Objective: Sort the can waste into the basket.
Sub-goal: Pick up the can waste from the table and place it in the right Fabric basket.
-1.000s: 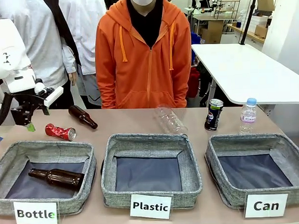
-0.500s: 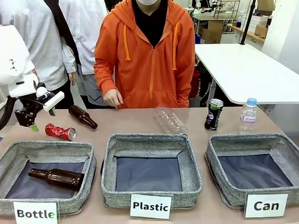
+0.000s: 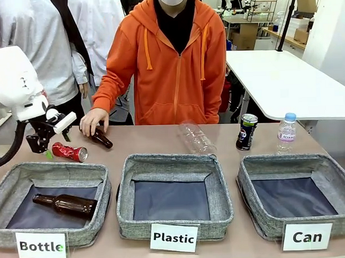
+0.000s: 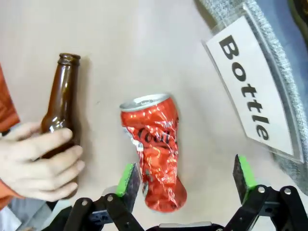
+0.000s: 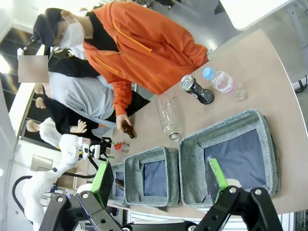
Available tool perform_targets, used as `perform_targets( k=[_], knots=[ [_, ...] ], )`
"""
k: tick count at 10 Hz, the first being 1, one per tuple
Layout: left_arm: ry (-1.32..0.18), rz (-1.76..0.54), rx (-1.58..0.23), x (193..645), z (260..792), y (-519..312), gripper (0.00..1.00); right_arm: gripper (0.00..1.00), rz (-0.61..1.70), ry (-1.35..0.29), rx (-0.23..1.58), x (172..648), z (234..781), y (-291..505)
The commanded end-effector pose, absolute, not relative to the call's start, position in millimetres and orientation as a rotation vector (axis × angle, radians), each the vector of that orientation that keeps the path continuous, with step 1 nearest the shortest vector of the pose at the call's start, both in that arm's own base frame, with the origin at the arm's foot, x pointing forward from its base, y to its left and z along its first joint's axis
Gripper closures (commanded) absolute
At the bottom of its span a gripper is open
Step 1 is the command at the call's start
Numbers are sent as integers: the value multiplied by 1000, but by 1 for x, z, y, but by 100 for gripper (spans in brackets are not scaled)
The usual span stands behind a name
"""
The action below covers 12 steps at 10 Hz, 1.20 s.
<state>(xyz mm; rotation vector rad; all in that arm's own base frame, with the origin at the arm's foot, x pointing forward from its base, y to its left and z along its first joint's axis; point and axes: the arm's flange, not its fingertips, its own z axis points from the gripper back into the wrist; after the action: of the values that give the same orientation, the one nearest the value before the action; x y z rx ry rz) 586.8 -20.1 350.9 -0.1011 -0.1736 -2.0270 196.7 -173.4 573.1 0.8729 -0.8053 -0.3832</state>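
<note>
**A:** What sits nearest?

**B:** Three shallow rectangular baskets of grey woven fabric with dark lining, in a row on the desk (image 3: 161,135). The "Can" basket (image 3: 266,226) is at the right end with nothing in it. The "Plastic" basket (image 3: 127,218) is in the middle. The "Bottle" basket (image 3: 101,191) on the left holds a brown glass bottle (image 3: 66,204) lying flat.

**A:** And the cans?

**B:** The crushed red can (image 4: 155,149), shiny and creased, lies on the desk behind the "Bottle" basket. The dark can (image 3: 246,132) with a silver top stands upright beyond the "Can" basket's far left corner. A small clear water bottle (image 3: 286,134) stands near it, and a clear plastic bottle (image 3: 196,139) lies beyond the "Plastic" basket.

**A:** Anything crowding the red can?

**B:** A person's hand (image 3: 94,120) rests on a second brown bottle (image 4: 61,103) just beside it.

**A:** The fingers?

**B:** The left fingers (image 4: 128,177) are spread wide with the red can below the green pads, nearer one pad. I cannot tell whether it touches. The right fingers (image 5: 102,175) are also wide apart, holding nothing, high over the desk.
</note>
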Motion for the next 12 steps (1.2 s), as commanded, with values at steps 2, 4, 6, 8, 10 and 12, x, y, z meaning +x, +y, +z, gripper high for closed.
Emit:
perform_targets(
  k=[2,4,6,8,10,12],
  knots=[
    [-99,-1972,-169,615,339,-21,0,0,-374,-819,894,199,576,-172],
    [-193,-1911,-104,577,383,17,0,0,-374,-819,894,199,576,-172],
    [-532,-1852,81,458,451,82,0,0,-374,-819,894,199,576,-172],
    [-685,-1768,38,369,464,136,0,0,-374,-819,894,199,576,-172],
    [-851,-1600,-12,326,457,207,0,0,-374,-819,894,199,576,-172],
    [-921,-1568,-81,318,448,238,0,0,-374,-819,894,199,576,-172]
  ],
)
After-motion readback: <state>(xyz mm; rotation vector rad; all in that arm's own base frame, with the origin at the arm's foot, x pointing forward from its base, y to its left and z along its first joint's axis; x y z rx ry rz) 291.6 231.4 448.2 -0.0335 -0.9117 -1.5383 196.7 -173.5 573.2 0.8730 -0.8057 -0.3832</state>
